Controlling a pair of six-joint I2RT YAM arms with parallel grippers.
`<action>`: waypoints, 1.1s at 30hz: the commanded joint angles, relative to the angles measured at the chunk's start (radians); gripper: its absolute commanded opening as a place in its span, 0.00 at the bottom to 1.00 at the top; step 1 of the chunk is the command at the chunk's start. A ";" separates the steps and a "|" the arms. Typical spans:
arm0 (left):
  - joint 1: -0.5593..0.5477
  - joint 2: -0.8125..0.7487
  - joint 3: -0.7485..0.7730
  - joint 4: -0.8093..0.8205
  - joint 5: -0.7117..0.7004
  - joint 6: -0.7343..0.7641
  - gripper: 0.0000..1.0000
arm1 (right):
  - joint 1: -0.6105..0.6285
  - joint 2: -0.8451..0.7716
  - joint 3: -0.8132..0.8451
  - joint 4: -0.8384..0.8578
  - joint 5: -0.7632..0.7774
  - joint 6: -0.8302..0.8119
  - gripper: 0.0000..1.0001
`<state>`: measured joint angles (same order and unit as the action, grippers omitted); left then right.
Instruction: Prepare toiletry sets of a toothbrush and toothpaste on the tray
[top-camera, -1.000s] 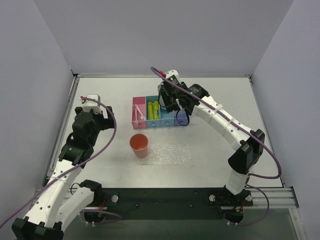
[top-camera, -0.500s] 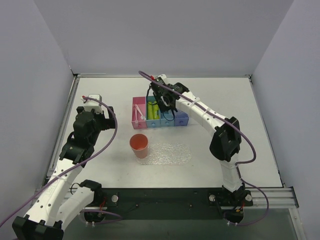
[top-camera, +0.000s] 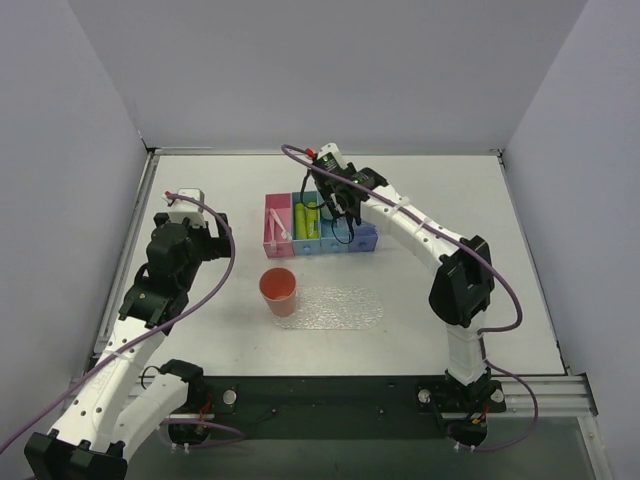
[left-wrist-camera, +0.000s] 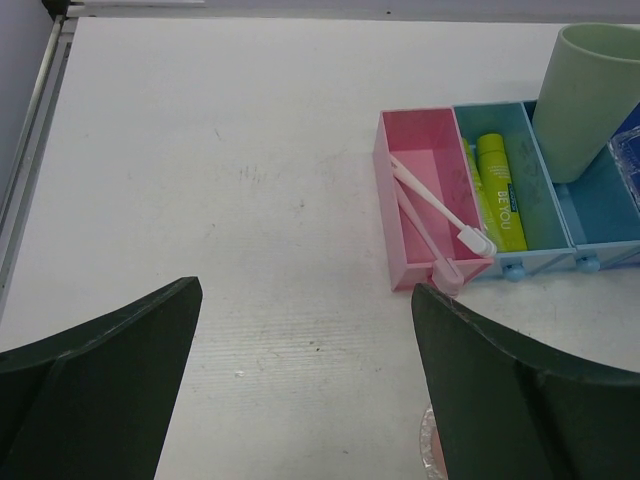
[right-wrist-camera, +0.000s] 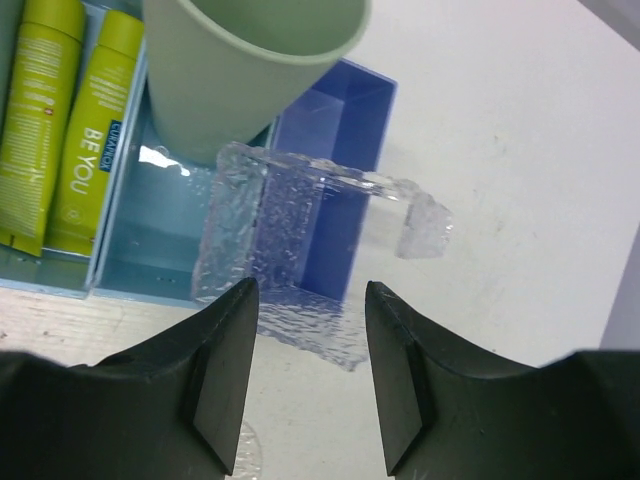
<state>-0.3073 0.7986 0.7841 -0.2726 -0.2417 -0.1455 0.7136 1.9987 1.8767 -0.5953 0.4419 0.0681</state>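
A white and a pink toothbrush (left-wrist-camera: 440, 212) lie slanted in the pink bin (top-camera: 276, 226), heads over its near wall. Yellow-green toothpaste tubes (right-wrist-camera: 60, 130) lie in the light blue bin beside it, also visible from above as toothpaste (top-camera: 306, 218). The clear bumpy tray (top-camera: 345, 308) lies flat in front of the bins. My right gripper (right-wrist-camera: 310, 290) hovers open over the near edge of the blue bins (top-camera: 345, 238), nothing between its fingers. My left gripper (left-wrist-camera: 305, 290) stands wide open over bare table, left of the pink bin.
A green cup (right-wrist-camera: 240, 70) stands in a blue bin. A clear textured piece (right-wrist-camera: 300, 230) stands in the dark blue bin just beyond my right fingertips. An orange cup (top-camera: 278, 288) stands at the tray's left end. Grey walls close in the table.
My right arm's elbow has swung in to the left while its gripper stayed over the bins, its jaws a little narrower. The left arm has not moved.
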 joint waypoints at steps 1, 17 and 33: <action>-0.006 -0.004 0.034 0.039 0.012 0.001 0.97 | -0.042 -0.092 -0.071 0.095 0.054 -0.108 0.42; -0.009 0.004 0.033 0.041 0.021 -0.002 0.97 | -0.054 -0.032 -0.105 0.250 0.123 -0.271 0.41; -0.012 0.001 0.033 0.039 0.016 0.000 0.97 | -0.054 0.021 -0.111 0.250 0.195 -0.277 0.23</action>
<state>-0.3134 0.8028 0.7841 -0.2726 -0.2306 -0.1459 0.6552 2.0071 1.7588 -0.3481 0.5716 -0.1970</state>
